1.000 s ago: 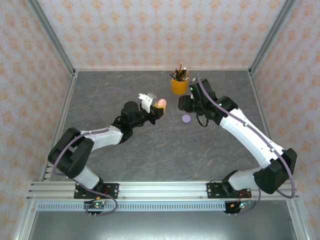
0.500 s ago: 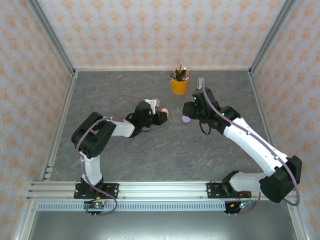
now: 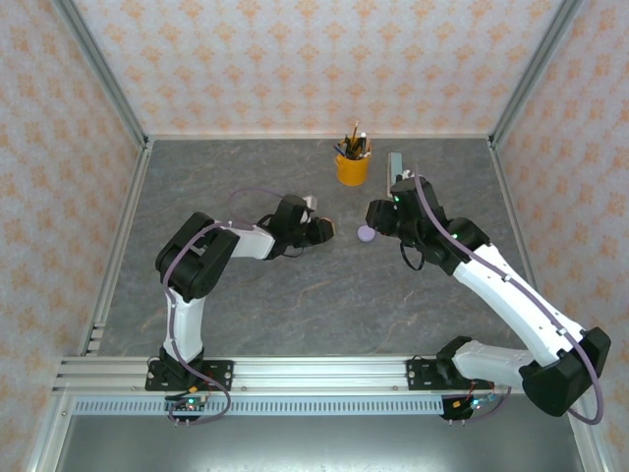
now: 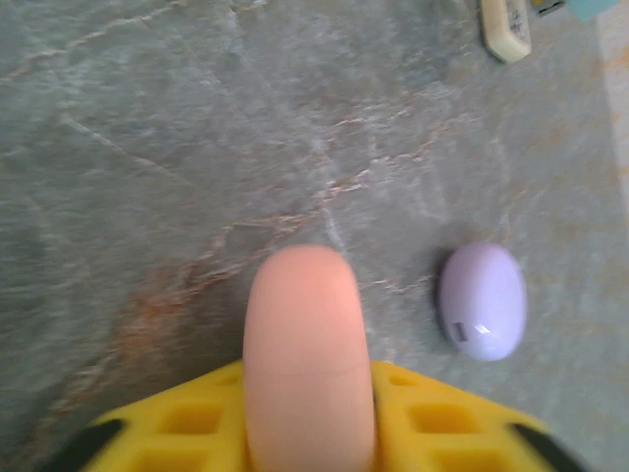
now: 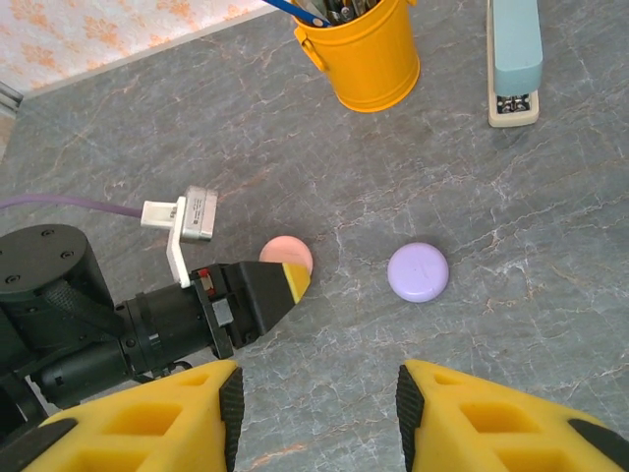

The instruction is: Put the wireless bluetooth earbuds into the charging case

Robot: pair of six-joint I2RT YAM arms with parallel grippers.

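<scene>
A pink charging case (image 4: 307, 334) stands edge-on between the yellow fingers (image 4: 187, 423) of my left gripper (image 4: 307, 388), which press close against both of its sides. In the right wrist view this pink case (image 5: 283, 252) rests low on the table under the left gripper's tip. A lilac charging case (image 5: 418, 271), lid closed, lies flat just to its right (image 3: 366, 233). My right gripper (image 5: 314, 413) hovers open above the bare table in front of both cases, holding nothing. The earbuds are out of view.
A yellow cup (image 5: 369, 54) of pens stands behind the cases at the back (image 3: 352, 165). A pale blue stapler (image 5: 516, 59) lies to its right. Patterned walls enclose the grey marbled table (image 3: 295, 305).
My left gripper has swung right and down, bringing the pink case from up in the air to the table beside the lilac case. The right gripper shifted slightly right and to the front.
</scene>
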